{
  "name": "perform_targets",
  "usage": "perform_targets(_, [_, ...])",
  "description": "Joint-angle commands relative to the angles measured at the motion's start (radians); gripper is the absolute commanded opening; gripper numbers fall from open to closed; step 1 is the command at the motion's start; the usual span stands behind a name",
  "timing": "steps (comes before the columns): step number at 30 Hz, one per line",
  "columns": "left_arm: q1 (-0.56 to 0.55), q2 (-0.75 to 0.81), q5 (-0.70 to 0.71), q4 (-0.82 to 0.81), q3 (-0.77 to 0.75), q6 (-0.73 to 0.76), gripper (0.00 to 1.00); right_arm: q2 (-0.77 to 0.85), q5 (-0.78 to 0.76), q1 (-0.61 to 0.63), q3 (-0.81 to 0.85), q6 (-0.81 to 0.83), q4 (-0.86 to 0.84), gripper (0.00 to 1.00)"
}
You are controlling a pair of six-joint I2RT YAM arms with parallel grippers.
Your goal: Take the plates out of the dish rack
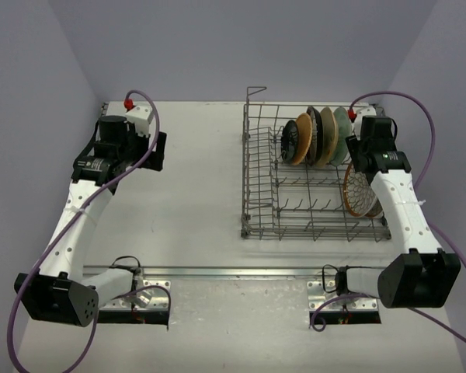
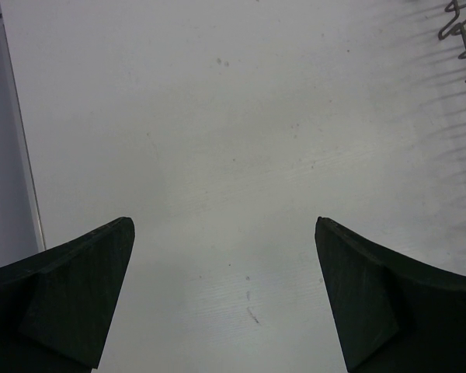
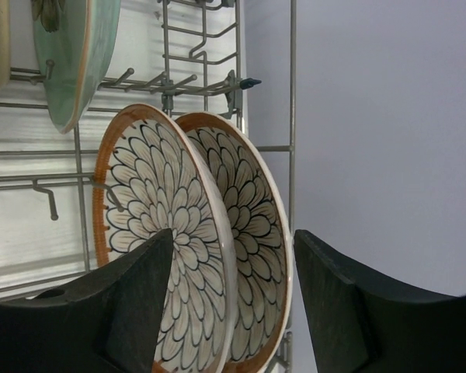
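None of the plates (image 1: 317,136) has left the dish rack (image 1: 256,203) that I can see: a row stands on edge along its far side, and two petal-pattern plates (image 3: 167,202) stand at its right end. I see no dish out on the table (image 1: 194,186), so all the unloading is ahead. My right claw (image 3: 233,233) reaches in at that right end, fingers parted either side of the petal pair, not visibly clamped. My left claw (image 2: 224,221) hangs wide open over the table, holding nothing, well apart from the rack.
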State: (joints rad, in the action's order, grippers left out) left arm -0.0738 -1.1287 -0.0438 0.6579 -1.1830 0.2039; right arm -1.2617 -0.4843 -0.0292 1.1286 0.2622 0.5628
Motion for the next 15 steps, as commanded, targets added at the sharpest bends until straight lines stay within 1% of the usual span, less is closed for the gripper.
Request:
perform_targets(1, [-0.004, -0.011, 0.018, -0.041, -0.073, -0.009, 1.00, -0.017, 0.005, 0.005, 0.025, -0.083, 0.008, 0.64])
perform_targets(15, [-0.004, -0.076, 0.024, 0.035, -0.191, -0.004, 1.00, -0.048, -0.037, 0.005, -0.080, -0.097, -0.081, 0.62])
